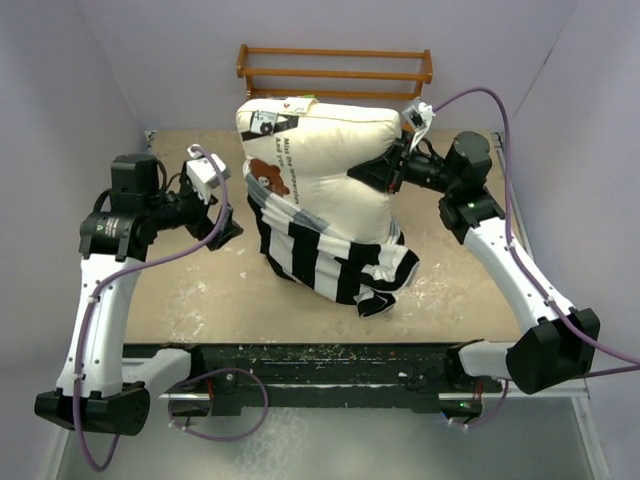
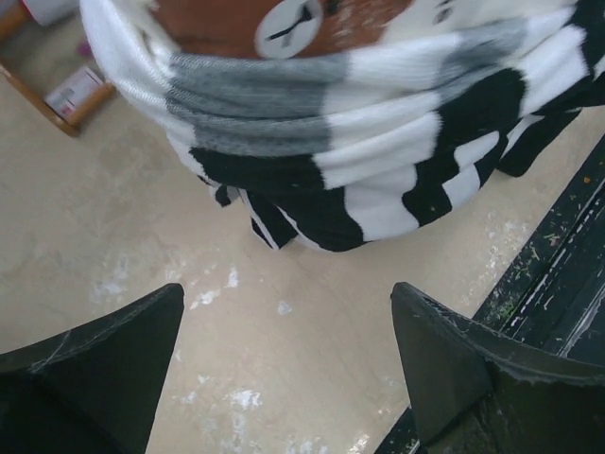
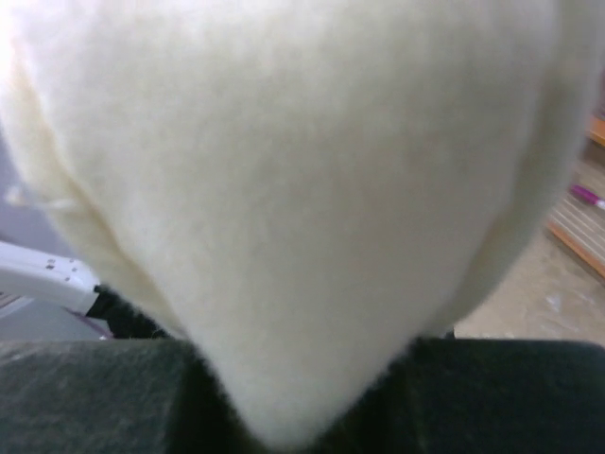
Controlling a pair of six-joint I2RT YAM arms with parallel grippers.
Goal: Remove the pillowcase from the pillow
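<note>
The cream pillow [image 1: 325, 160] stands upright in mid-table, its bear print [image 1: 268, 178] facing left. The black-and-white striped pillowcase [image 1: 325, 255] is bunched around its lower part and trails onto the table. My right gripper [image 1: 378, 172] is shut on the pillow's right side and pinches its cream fabric [image 3: 302, 236], which fills the right wrist view. My left gripper [image 1: 222, 230] is open and empty, just left of the pillowcase and apart from it. In the left wrist view the pillowcase [image 2: 378, 151] lies beyond my open left gripper [image 2: 288, 312].
A wooden rack [image 1: 335, 70] stands at the back behind the pillow. A black rail [image 1: 330, 360] runs along the table's near edge. Purple-grey walls close in the left, right and back. The beige tabletop [image 1: 260, 290] is scuffed with white marks.
</note>
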